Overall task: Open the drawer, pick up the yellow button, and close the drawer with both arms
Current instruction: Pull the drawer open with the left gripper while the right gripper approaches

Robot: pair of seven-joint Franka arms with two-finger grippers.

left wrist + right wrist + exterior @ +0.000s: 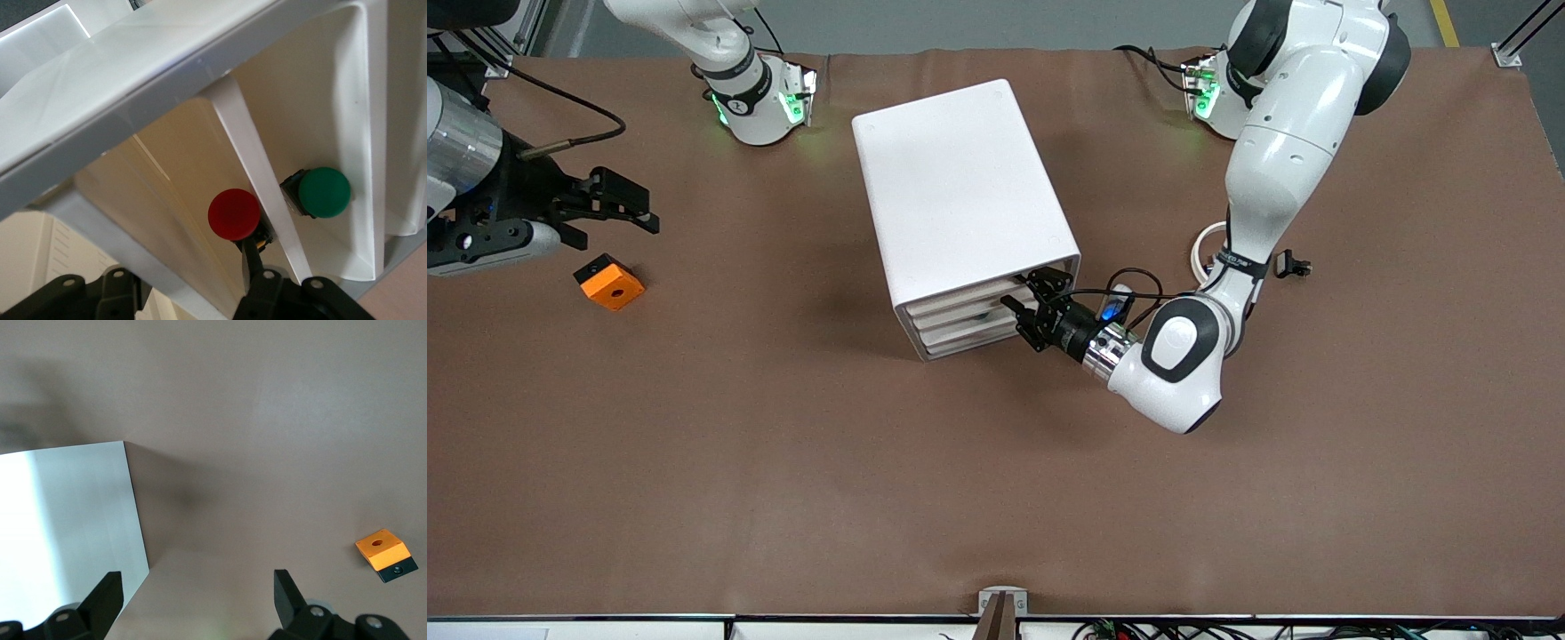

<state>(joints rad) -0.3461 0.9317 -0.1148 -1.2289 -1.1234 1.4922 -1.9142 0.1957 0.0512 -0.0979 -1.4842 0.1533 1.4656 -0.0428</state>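
drawer [959,300]: topmost of three shallow white trays in the cabinet, its front about level with the two below; in the left wrist view its walls are pale and part see-through, and a slanted white edge parts it from the next drawer.
button [233,214]: round red-orange cap on a small dark body, inside the drawer and tight against that edge; a green-capped button [324,192] lies across the edge at its 2 o'clock.
cabinet [956,187]: white, round-cornered, mid-table.
left gripper [1027,308]: at the cabinet's 4 o'clock, at the drawer fronts, fingers apart astride a white edge of the drawer; one finger [252,263] lies just under the button.
right gripper [645,206]: waiting at the cabinet's 9 o'clock, fingers wide apart and empty over the table [783,462].
orange block [609,283]: square with a hole, at 6 o'clock of the right gripper.
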